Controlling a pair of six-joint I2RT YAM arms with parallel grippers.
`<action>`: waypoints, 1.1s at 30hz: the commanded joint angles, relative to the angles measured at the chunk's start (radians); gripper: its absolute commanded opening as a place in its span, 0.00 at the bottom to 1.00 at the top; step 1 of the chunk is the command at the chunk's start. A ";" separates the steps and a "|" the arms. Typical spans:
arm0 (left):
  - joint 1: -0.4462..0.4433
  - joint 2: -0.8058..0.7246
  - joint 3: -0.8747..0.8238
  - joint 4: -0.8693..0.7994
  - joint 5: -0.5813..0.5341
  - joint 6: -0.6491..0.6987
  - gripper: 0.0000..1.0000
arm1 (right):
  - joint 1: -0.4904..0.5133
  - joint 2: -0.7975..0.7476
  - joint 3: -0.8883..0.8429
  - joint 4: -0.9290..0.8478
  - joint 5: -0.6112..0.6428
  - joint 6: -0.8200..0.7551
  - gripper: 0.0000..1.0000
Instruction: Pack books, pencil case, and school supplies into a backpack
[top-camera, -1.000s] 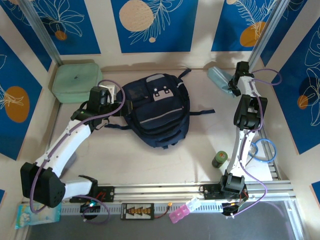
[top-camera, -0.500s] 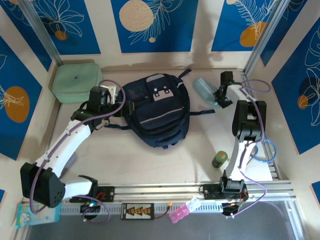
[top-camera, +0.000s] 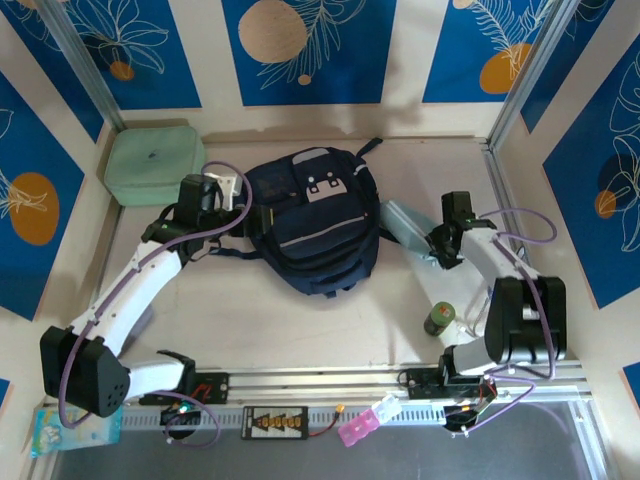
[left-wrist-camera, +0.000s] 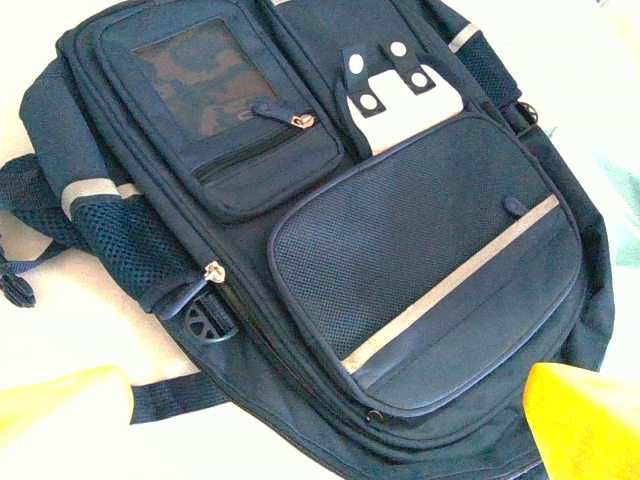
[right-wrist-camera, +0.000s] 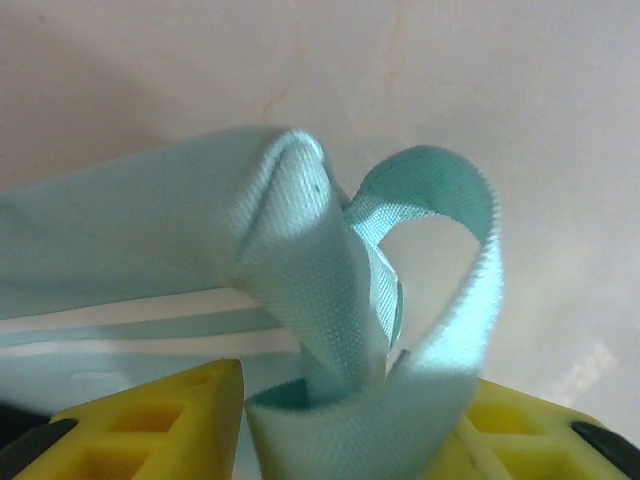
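Between the yellow fingers (right-wrist-camera: 150, 425) of the right gripper (right-wrist-camera: 345, 405) sits a bunched fold of the pencil case (right-wrist-camera: 150, 230), and its woven loop (right-wrist-camera: 455, 235) curls up just ahead of one pad, with pale blue fabric against both pads from the look of it. Those fingers stand roughly halfway apart; whether they are pinching the cloth or merely flanking it, I cannot tell. From above, the pencil case (top-camera: 403, 222) lies on the table (top-camera: 300, 320), stretching away from that gripper's (top-camera: 432, 243) fingertips toward the backpack (top-camera: 315, 235), its far end just beside the bag's side.

Over on the other arm, the left gripper (left-wrist-camera: 322, 425) has its fingers spread as wide as they go with nothing in them. The backpack (left-wrist-camera: 400, 250) lies straight ahead of the fingertips, front pocket and pale stripe facing up, and the front pockets look zipped shut.

Now, handling: this pencil case reads as light, soft and floppy. It folds and sags rather than holding a shape, so a hold at one end will likely leave the rest drooping beyond the fingertips. Woven cloth should not slip much. My pick for a hold is the thick fold at the loop's root, seated deep between the pads, rather than the loop itself, which would let the whole thing swing
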 joint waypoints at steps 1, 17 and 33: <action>-0.012 -0.011 0.004 0.015 0.025 0.006 1.00 | 0.019 -0.128 -0.015 -0.069 -0.015 -0.152 0.59; -0.028 0.039 0.054 0.039 0.058 -0.015 1.00 | -0.111 -0.021 0.230 -0.156 -0.254 -0.565 0.82; -0.047 0.070 0.098 0.009 0.065 -0.017 1.00 | -0.218 0.404 0.398 -0.118 -0.477 -0.896 0.79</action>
